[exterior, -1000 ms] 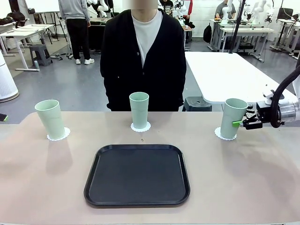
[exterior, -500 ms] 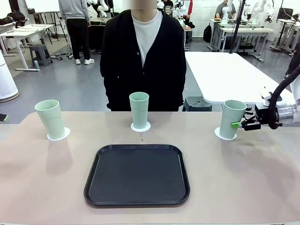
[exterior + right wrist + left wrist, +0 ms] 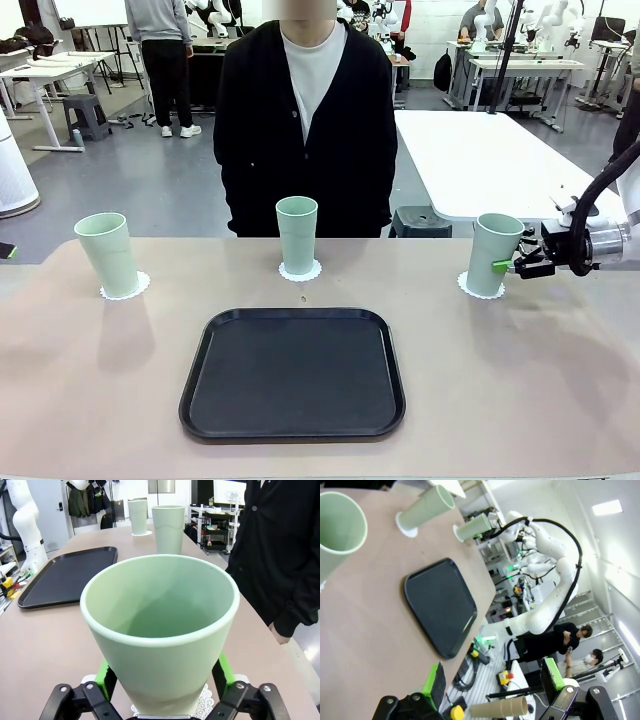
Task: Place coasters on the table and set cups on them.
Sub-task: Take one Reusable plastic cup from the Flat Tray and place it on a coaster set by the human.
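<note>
- Leftmost, a mint-green cup [image 3: 108,254] stands upright on its lacy white coaster [image 3: 125,288] near the far left edge of the beige table [image 3: 90,380]; nothing touches it.
- Left gripper [image 3: 492,680]: in its own wrist view the green-padded fingers stand wide apart with nothing between them, held off beyond the table's edge.
- Centre, a second cup [image 3: 297,235] sits upright on a coaster [image 3: 300,271], just in front of the person [image 3: 305,120] standing at the far side; a black tray [image 3: 293,373] lies bare on the near side, apart from all three cups.
- Right, the third cup [image 3: 494,254] rests on its coaster [image 3: 467,286], whose scalloped edge shows on the cup's left; the cup looks set toward the coaster's right side rather than centred.
- Right gripper [image 3: 507,265]: its fingers straddle this cup's lower wall. The right wrist view shows a green pad [image 3: 104,674] on each side of the cup [image 3: 160,630], close to the wall, but whether they press on it or stand just clear cannot be told.
- Step in hand, as judged: releasing the third cup, with all three cups already on coasters. To do it well, the fingers should part evenly so neither pad drags the wall, then draw straight back to the right along their own line, level and slow, since a light, tall, tapered tumbler would tip readily and thin paper would slide under a nudge.
</note>
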`<move>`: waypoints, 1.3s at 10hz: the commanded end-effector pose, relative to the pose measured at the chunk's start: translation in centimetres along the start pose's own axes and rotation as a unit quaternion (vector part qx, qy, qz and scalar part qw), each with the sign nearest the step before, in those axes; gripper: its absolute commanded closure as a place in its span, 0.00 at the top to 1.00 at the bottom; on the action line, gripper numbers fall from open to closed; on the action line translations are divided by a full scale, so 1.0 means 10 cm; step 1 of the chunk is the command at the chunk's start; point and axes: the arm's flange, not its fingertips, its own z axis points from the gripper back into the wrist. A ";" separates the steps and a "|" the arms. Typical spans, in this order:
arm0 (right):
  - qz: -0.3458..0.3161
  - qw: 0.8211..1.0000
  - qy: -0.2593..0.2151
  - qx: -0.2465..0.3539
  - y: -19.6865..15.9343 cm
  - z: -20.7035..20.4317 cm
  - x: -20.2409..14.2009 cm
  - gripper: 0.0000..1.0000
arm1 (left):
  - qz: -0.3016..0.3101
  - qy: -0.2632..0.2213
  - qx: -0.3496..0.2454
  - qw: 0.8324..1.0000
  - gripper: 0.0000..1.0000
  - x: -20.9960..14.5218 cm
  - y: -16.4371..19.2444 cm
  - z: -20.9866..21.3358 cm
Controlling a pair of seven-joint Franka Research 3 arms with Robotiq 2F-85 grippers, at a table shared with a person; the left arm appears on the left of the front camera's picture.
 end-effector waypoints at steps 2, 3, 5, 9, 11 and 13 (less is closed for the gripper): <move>-0.017 1.000 -0.001 0.009 -0.08 0.02 0.03 1.00 | 0.001 -0.009 0.000 1.000 1.00 0.01 -0.02 0.00; -0.023 0.999 0.018 0.017 -0.07 0.03 0.03 1.00 | 0.001 -0.009 0.000 1.000 1.00 0.01 -0.02 0.00; -0.036 0.998 0.048 0.029 -0.05 0.05 0.01 1.00 | 0.001 -0.009 0.000 1.000 1.00 0.01 -0.02 0.00; -0.041 0.995 0.081 0.029 0.00 0.19 0.00 1.00 | 0.001 -0.009 0.000 1.000 1.00 0.01 -0.02 0.00; -0.051 0.992 0.113 0.015 0.02 0.29 -0.04 1.00 | 0.001 -0.009 0.000 1.000 1.00 0.01 -0.02 0.00; -0.056 0.985 0.160 -0.017 0.05 0.39 -0.05 1.00 | 0.001 -0.009 0.000 1.000 1.00 0.01 -0.02 0.00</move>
